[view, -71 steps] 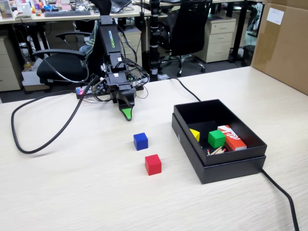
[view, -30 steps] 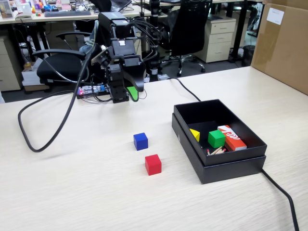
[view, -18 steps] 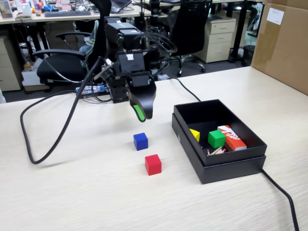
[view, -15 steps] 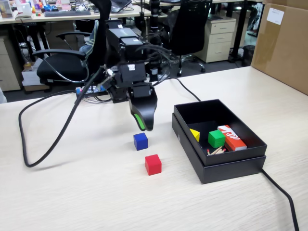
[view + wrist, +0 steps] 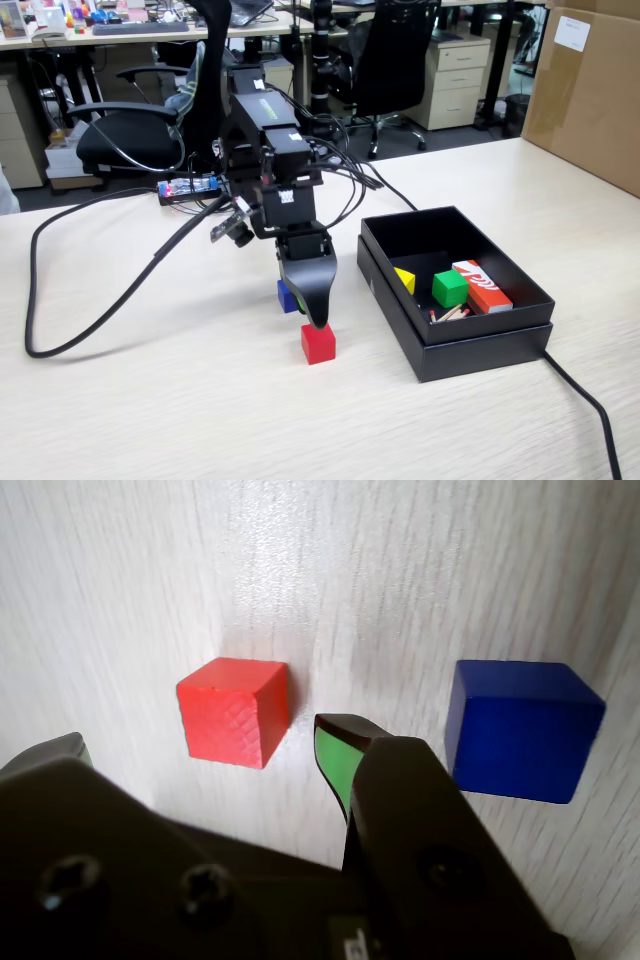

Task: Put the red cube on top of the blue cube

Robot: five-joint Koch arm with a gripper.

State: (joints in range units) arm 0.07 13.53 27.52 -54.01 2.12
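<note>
The hand (image 5: 318,322) hangs low over the counter (image 5: 150,400) with its jaws spread apart, tips pointing down right above the red cube (image 5: 318,343). In the wrist view the red cube (image 5: 234,711) sits on the bare counter (image 5: 150,570) between the two fingers: the green-lined finger (image 5: 336,755) stands just beside its right face, not touching. The blue cube (image 5: 520,727) rests on the counter on the far side of that finger. In the fixed view the blue cube (image 5: 286,297) is partly hidden behind the hand. A black box (image 5: 450,345) lies toward the counter's right edge.
</note>
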